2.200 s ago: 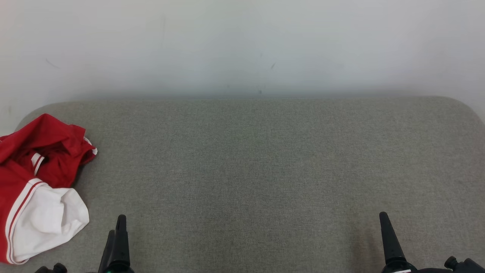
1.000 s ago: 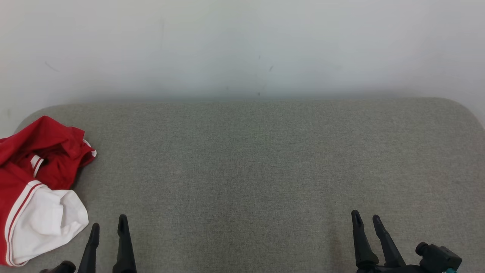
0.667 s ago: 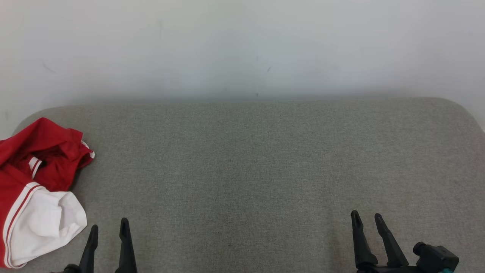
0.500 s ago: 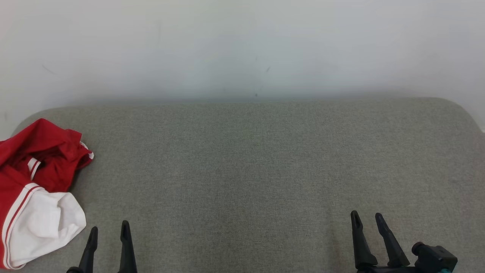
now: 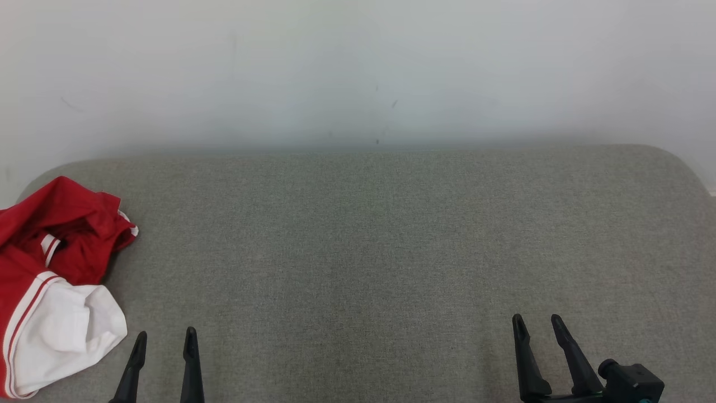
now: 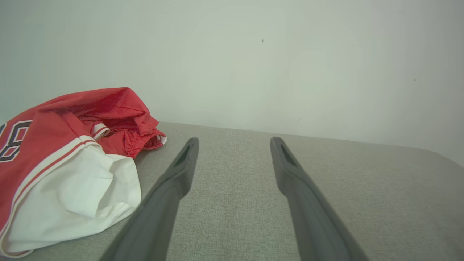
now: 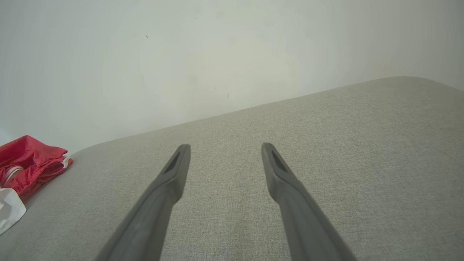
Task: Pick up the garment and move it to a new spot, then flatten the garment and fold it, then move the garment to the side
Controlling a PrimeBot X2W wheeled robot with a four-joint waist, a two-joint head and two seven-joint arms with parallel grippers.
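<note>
A crumpled red and white garment (image 5: pixel 50 268) lies bunched at the left end of the grey cushion (image 5: pixel 380 235), partly cut off by the head view's left edge. The left wrist view has the garment (image 6: pixel 65 159) to the left of my fingers, with dark numerals on the red cloth. My left gripper (image 5: pixel 165 336) stands open just right of the white part, not touching it, nothing between its fingers (image 6: pixel 181 170). Far over at the lower right my right gripper (image 5: pixel 536 320) is open and empty above bare cushion. In the right wrist view the garment (image 7: pixel 29 163) sits at the far left.
A pale wall (image 5: pixel 358 67) rises straight behind the cushion. The cushion's rounded corners show at the back left and back right. Bare grey fabric stretches between the garment and the right gripper.
Both grippers have stayed at about the same height in the head view, the right one drifting a little left. The whole picture has shifted a bit; the garment lies as before.
</note>
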